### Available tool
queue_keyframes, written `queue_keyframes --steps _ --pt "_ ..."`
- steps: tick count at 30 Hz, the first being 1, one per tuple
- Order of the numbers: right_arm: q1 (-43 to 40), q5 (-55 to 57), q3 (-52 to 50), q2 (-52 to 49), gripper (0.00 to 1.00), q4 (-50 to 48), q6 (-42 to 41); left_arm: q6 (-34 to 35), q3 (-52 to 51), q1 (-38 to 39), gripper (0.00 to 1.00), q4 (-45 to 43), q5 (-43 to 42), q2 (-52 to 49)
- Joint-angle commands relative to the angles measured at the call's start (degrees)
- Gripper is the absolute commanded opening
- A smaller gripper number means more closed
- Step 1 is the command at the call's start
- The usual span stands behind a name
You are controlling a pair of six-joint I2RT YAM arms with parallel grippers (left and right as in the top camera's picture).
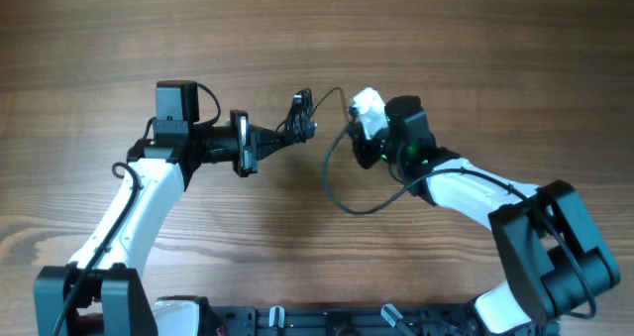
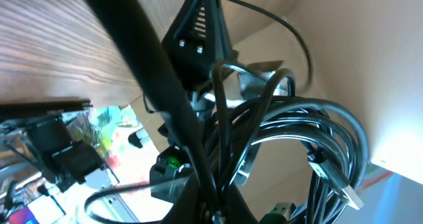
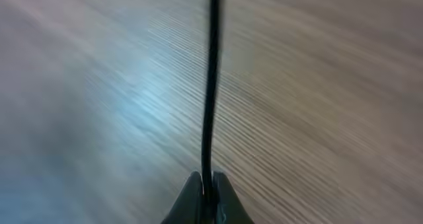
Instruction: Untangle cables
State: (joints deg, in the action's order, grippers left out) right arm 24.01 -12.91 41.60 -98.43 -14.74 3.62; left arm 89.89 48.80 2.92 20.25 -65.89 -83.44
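Currently my left fingers [image 1: 275, 136] are clamped on the knot of cables [image 1: 300, 116] at mid-tabletop [image 1: 446, 39], and my right fingers [image 3: 192, 196] are pinched together on one strand [image 3: 211, 85]. Pulling too hard could cinch the knot tighter, or the thin strand could slip free.

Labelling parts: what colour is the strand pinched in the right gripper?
Black strand, clearest in right wrist view.
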Motion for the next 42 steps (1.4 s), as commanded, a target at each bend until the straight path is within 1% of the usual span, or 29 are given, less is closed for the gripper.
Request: queue_keyframes --steps 1,2,3,4,5,7,8,9,11,13,14,15,17,18,20,22,23,24,25,27,28,29,30,31,33,34,37,40,42 --pt "-1.5 6.1 -0.1 -0.6 0.04 0.3 -6.8 -1.2 0.8 0.2 0.04 -0.4 2.8 0.6" --pt "-2.1 6.1 -0.1 -0.6 0.04 0.3 -9.2 -1.2 0.8 0.2 0.04 -0.4 3.2 0.6" --pt "-3.3 6.1 -0.1 -0.6 0.13 0.3 -13.3 -1.2 0.8 0.2 0.04 -0.4 4.5 0.6" --pt "-4.2 6.0 -0.1 -0.6 0.51 0.7 -16.7 -1.4 0.8 0.2 0.04 -0.4 6.2 0.6" --pt "-5.5 3.9 -0.1 -0.3 0.74 1.5 -18.9 -4.5 0.8 0.2 0.04 -0.9 9.5 0.6" --pt "-7.9 -7.4 -0.1 0.6 1.00 2.0 -18.8 -15.9 0.8 0.2 0.04 -2.7 19.6 0.6" --pt "-8.8 -12.9 -0.1 1.0 1.00 1.9 -18.8 -20.8 0.8 0.2 0.04 -2.7 23.6 0.5" --pt "-10.3 -22.1 -0.1 1.6 1.00 1.5 -18.8 -26.1 0.8 0.2 0.04 -2.7 28.2 0.5" --pt "-12.6 -36.8 -0.1 2.0 1.00 -0.3 -18.9 -34.8 0.8 0.3 0.04 -2.7 32.8 0.5" --pt "-14.4 -50.1 -0.1 2.0 1.00 -4.3 -19.4 -43.5 0.8 0.5 0.04 -2.7 34.1 0.5" --pt "-14.6 -54.6 -0.1 2.0 1.00 -7.4 -21.7 -47.1 0.8 0.9 0.04 -2.7 34.6 0.5" --pt "-14.5 -55.8 -0.1 1.9 1.00 -10.6 -27.1 -49.7 0.8 1.9 0.04 -2.7 35.0 0.5" --pt "-13.9 -55.7 -0.1 1.9 1.00 -13.7 -32.7 -50.7 0.8 3.9 0.04 -3.0 35.7 0.5" --pt "-13.2 -55.6 -0.1 1.9 1.00 -14.5 -33.0 -50.7 0.8 5.4 0.04 -3.4 37.6 0.5" --pt "-11.4 -51.6 -0.1 1.9 1.00 -14.3 -33.0 -50.4 0.8 8.7 0.04 -3.4 44.5 0.5" --pt "-8.5 -41.9 -0.1 1.9 0.98 -12.9 -33.0 -48.2 0.8 12.8 0.04 -3.4 51.9 0.5" --pt "-7.2 -36.7 -0.1 1.9 0.92 -11.8 -32.9 -46.4 0.8 14.7 0.04 -3.7 54.9 0.5" --pt "-5.7 -31.8 -0.1 1.9 0.81 -10.4 -33.0 -45.5 0.8 16.7 0.04 -4.2 58.1 0.5" --pt "-3.8 -27.1 -0.1 1.9 0.75 -9.0 -33.9 -45.4 0.8 18.2 0.04 -4.7 60.4 0.5" --pt "-1.7 -24.5 -0.1 1.9 0.70 -8.9 -34.3 -42.2 0.8 21.1 0.04 -5.3 65.3 0.5" --pt "-1.3 -24.1 -0.1 1.9 0.63 -9.3 -35.3 -40.8 0.8 22.5 0.04 -5.6 67.9 0.5" --pt "-1.0 -22.9 -0.1 1.9 0.54 -9.1 -37.0 -39.8 0.8 23.4 0.04 -5.7 70.1 0.5" --pt "-0.7 -20.8 -0.1 1.9 0.38 -8.1 -38.9 -38.7 0.8 24.8 0.04 -5.8 73.0 0.6" --pt "-0.7 -19.7 -0.1 1.8 0.27 -7.4 -40.3 -37.9 0.8 25.5 0.04 -5.7 75.0 0.6" --pt "-0.7 -17.9 -0.1 1.8 0.11 -6.6 -42.8 -37.7 0.8 26.4 0.04 -5.7 76.3 0.6" --pt "-0.7 -17.9 -0.1 1.8 0.05 -6.6 -42.8 -37.2 0.8 26.5 0.04 -5.7 76.3 0.6" --pt "-0.7 -18.3 -0.1 1.8 0.04 -6.6 -43.2 -36.9 0.8 26.5 0.04 -5.5 76.3 0.6" --pt "-0.7 -22.1 -0.1 1.8 0.04 -8.0 -39.0 -36.9 0.8 26.3 0.04 -5.6 76.3 0.6" --pt "-0.8 -24.9 -0.1 1.8 0.04 -8.8 -36.1 -38.4 0.8 24.9 0.04 -5.5 71.3 0.7"
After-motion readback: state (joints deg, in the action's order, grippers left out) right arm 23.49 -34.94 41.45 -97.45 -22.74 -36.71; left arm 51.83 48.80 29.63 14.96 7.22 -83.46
